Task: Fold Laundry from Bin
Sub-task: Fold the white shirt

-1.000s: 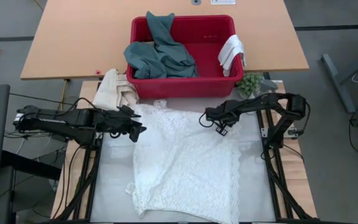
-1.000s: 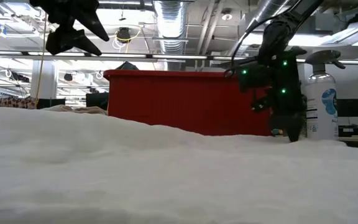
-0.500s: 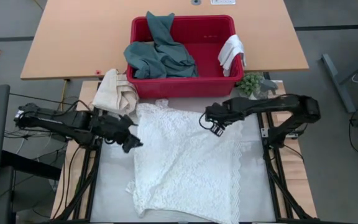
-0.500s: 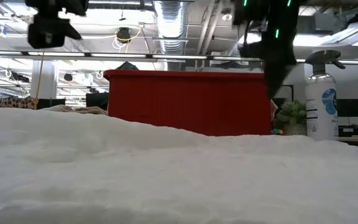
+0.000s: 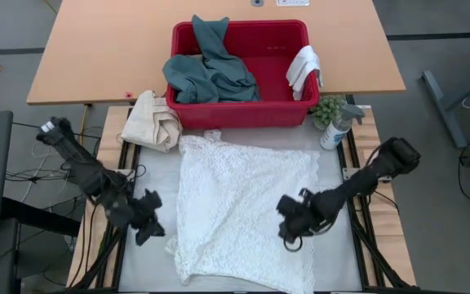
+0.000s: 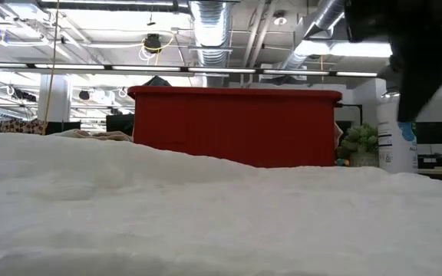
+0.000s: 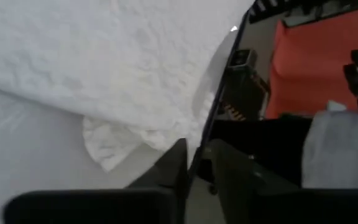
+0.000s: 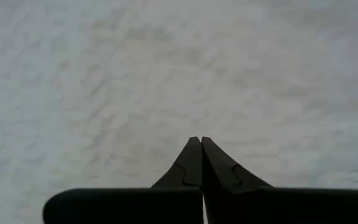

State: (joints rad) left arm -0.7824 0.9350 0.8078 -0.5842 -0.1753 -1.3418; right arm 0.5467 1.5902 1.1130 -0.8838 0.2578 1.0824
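High view shows the white towel (image 5: 243,216) spread flat on the table in front of the red bin (image 5: 239,69). A green garment (image 5: 209,69) and a small white cloth (image 5: 304,67) sit in the bin. The right gripper (image 5: 290,237) is over the towel's right edge, its fingers (image 8: 194,163) pressed together with nothing between them. The left gripper (image 5: 148,229) is just beside the towel's left edge, its fingers (image 7: 179,168) almost together, holding nothing. A cream cloth bundle (image 5: 155,120) lies left of the bin
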